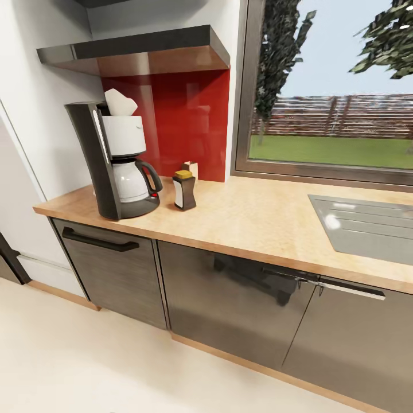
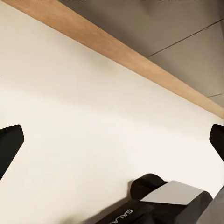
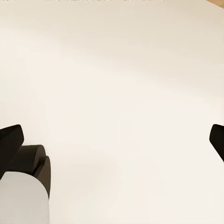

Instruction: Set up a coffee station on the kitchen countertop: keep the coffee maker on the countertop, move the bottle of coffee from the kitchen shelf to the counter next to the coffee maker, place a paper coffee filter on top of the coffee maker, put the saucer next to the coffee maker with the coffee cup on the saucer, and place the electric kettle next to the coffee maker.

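kitchen countertop [image 1: 258, 221]: matt light wood grain. cabinet fronts [image 1: 229, 298]: glossy dark grey, reflective. kitchen shelf [image 1: 143, 46]: glossy black, wood-toned underside. backsplash [image 1: 189, 120]: glossy red. coffee maker [image 1: 117, 160]: black plastic, white carafe.

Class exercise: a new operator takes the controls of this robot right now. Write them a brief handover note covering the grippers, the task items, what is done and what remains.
Left gripper and right gripper: both open, empty, aimed at the floor.
The coffee maker stands on the kitchen countertop, with the bottle of coffee beside it, no longer on the kitchen shelf.
A pale, paper-like piece sticks out of the maker's top; it could be the filter, check it.
Left: saucer, coffee cup and electric kettle need fetching and placing beside the maker.
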Motion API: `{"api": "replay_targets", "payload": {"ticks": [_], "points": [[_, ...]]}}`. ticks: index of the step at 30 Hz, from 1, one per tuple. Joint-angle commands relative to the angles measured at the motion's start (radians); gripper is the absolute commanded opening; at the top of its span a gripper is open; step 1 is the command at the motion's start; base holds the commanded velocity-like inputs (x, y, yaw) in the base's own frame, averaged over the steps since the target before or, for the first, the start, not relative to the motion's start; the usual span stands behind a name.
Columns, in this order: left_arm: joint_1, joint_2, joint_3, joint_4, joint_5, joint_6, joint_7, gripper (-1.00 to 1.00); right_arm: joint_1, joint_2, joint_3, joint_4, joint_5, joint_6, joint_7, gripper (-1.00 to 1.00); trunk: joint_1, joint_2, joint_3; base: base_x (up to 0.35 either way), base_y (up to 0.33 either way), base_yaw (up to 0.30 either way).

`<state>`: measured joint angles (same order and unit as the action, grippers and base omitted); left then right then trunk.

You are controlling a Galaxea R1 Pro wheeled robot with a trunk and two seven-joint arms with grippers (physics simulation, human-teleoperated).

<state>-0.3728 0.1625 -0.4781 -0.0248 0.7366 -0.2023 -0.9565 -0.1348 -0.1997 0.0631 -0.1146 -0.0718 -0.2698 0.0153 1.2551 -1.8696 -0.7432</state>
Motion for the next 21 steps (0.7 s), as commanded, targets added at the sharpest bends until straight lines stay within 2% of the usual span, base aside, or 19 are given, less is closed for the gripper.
{"api": "replay_targets", "payload": {"ticks": [1,2,5,10,13,15,16,21], "points": [[0.0,0.0,-0.005,0.001,0.006,-0.006,-0.001,1.0,-0.001,0.0,0.006,0.001,-0.007,-0.004,0.002,1.0,0.0,0.0,-0.001,0.0,0.0,0.0],[0.0,0.0,0.0,0.001,0.006,-0.006,-0.001,1.0,-0.001,0.0,0.007,0.001,-0.008,-0.005,0.002,1.0,0.0,0.0,-0.001,0.0,0.0,0.0],[0.001,0.002,0.056,0.002,0.006,-0.006,-0.001,1.0,-0.001,0.0,0.007,0.001,-0.007,-0.005,0.002,1.0,0.0,0.0,-0.001,0.0,0.0,-0.025],[0.014,0.004,0.1,0.003,0.006,-0.005,0.0,1.0,0.0,0.0,0.007,0.001,-0.007,-0.005,0.002,1.0,0.0,0.0,-0.001,0.0,0.0,-0.149],[0.023,0.008,0.183,0.003,0.01,-0.005,0.008,1.0,0.0,0.0,0.007,0.001,-0.006,-0.005,0.002,1.0,0.0,0.0,0.0,0.0,0.0,-0.219],[0.032,0.01,0.217,0.002,0.016,-0.006,0.02,1.0,0.0,0.0,0.006,0.001,-0.006,-0.005,0.002,1.0,0.0,0.0,0.001,0.0,0.0,-0.232],[0.041,0.012,0.248,0.002,0.022,-0.006,0.037,1.0,0.0,0.0,0.006,0.001,-0.006,-0.005,0.002,1.0,0.0,0.0,0.001,0.0,0.0,-0.237],[0.054,0.015,0.289,0.001,0.03,-0.005,0.068,1.0,0.0,0.0,0.006,0.001,-0.006,-0.005,0.002,1.0,0.0,0.0,0.003,0.0,0.0,-0.24]]}}
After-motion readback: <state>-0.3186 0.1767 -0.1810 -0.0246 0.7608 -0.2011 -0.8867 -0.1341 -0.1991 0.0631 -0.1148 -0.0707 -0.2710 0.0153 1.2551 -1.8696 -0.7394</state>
